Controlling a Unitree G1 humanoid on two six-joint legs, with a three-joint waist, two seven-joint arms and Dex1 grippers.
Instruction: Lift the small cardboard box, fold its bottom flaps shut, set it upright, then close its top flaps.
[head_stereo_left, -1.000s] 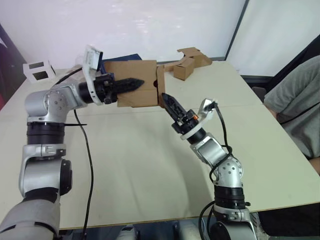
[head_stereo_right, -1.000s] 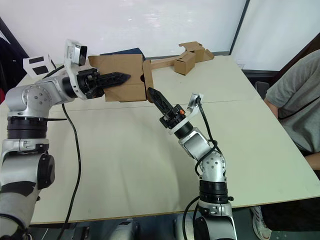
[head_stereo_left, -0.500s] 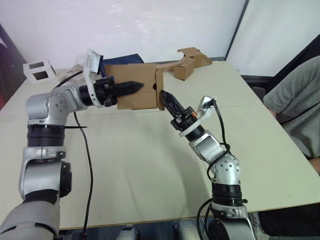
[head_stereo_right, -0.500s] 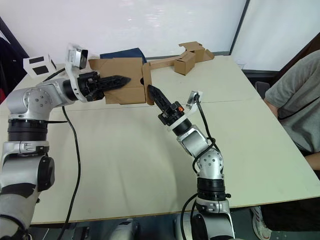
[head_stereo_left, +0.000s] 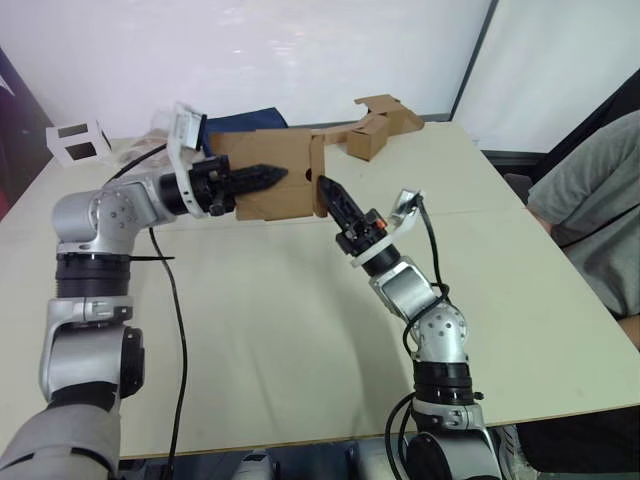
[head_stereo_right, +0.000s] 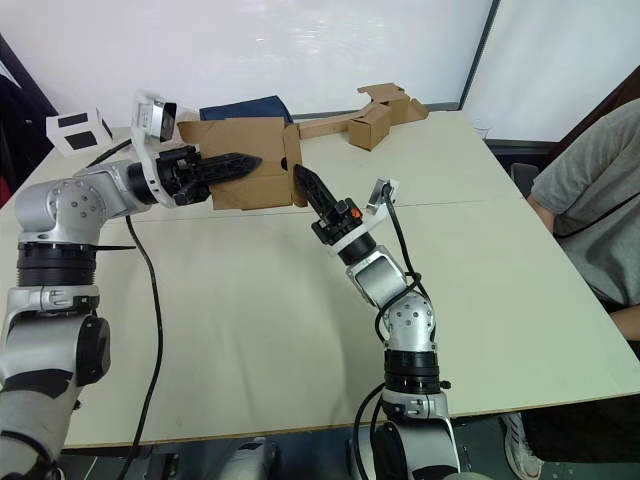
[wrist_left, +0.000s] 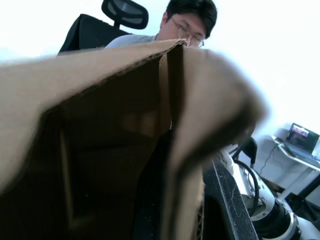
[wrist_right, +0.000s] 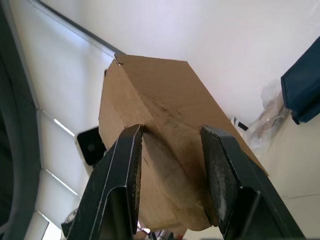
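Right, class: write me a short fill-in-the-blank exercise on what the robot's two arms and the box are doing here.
1. The small cardboard box is held off the ____.
2. The left gripper lies across the box's ____ face.
3. The right gripper has its fingers ____ around a flap.
4. A ____ sits at the table's right side.

Missing words: table; front; open; person

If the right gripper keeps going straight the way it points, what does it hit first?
Most likely the small cardboard box: the right gripper points at its side flap, fingers open and straddling it in the wrist view.
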